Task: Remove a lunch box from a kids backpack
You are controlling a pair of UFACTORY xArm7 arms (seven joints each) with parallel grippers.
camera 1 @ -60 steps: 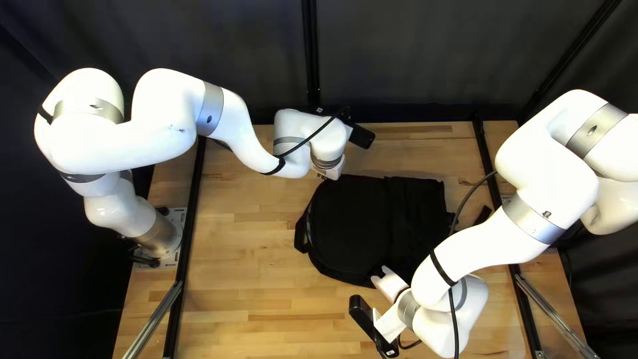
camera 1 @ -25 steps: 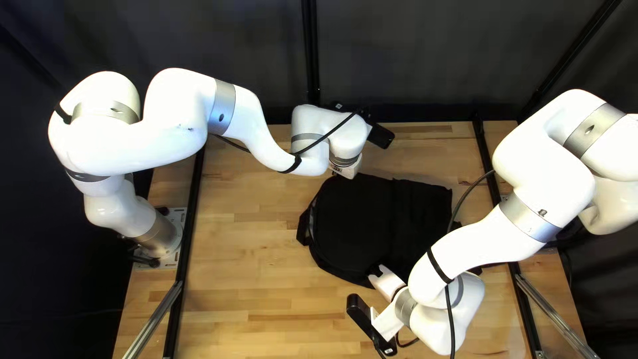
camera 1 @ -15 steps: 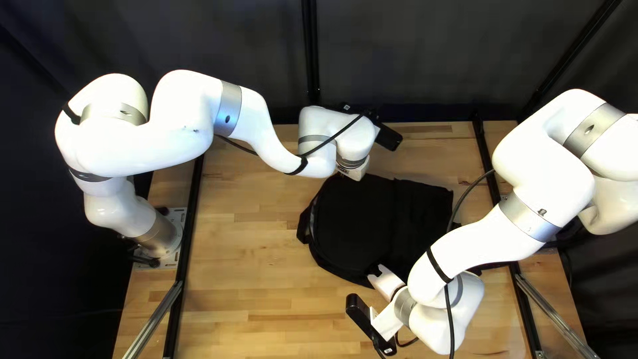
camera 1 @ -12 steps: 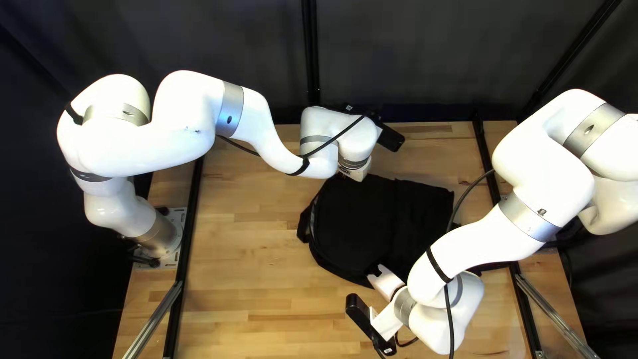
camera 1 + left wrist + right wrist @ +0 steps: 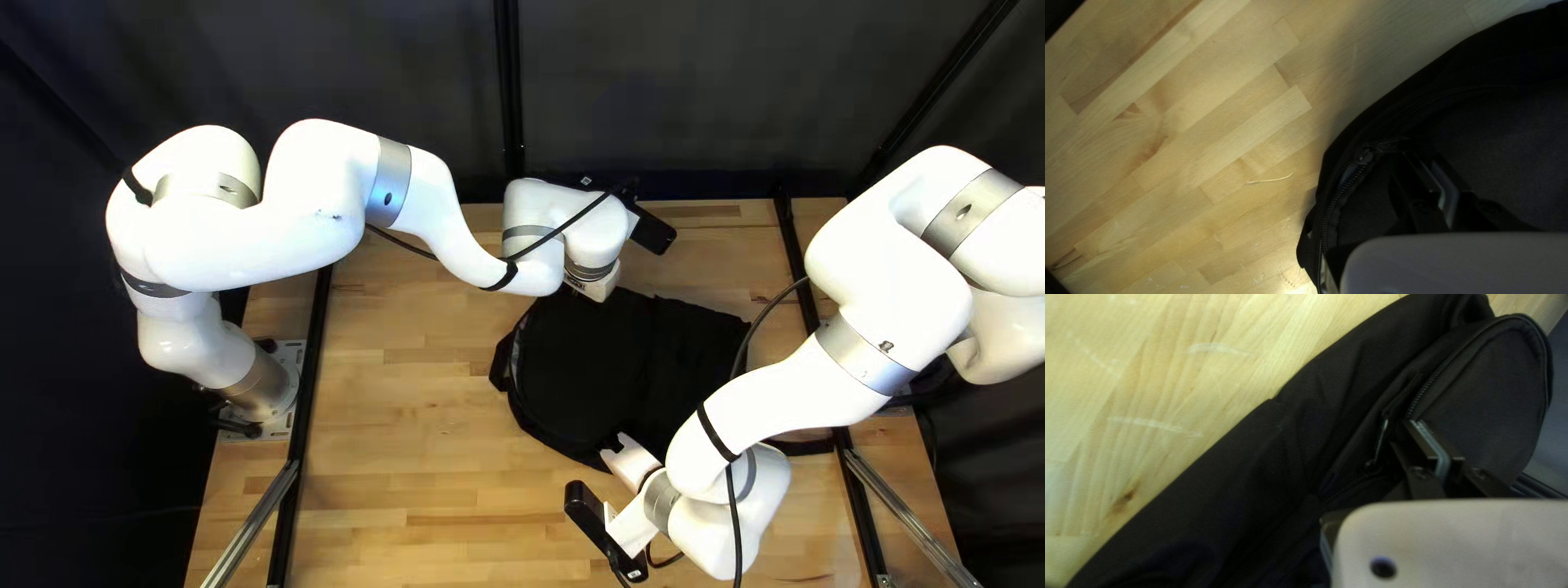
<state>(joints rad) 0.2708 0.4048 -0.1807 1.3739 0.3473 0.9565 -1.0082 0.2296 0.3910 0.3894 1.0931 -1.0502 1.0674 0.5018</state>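
A black backpack point(image 5: 588, 370) lies flat on the wooden table. At its far edge is my left gripper point(image 5: 595, 285), fingertips hidden in the top left view; at its near edge is my right gripper point(image 5: 629, 460). In the left wrist view, the left gripper point(image 5: 1430, 166) is shut on a zipper pull point(image 5: 1393, 145), beside the slider on the curved zipper point(image 5: 1339, 193). In the right wrist view, the right gripper point(image 5: 1421, 433) is shut on the backpack's black cloth point(image 5: 1350, 419) beside a zipper. No lunch box shows.
Bare wood of the table point(image 5: 403, 436) extends left of the backpack. My right forearm and its cable cross above the backpack's right part. A dark strap point(image 5: 806, 446) lies beyond that arm, near the right table rail.
My left arm has moved toward the right along the backpack's far side. The backpack's right part has shifted slightly to the right and turned a little. My right arm has barely moved.
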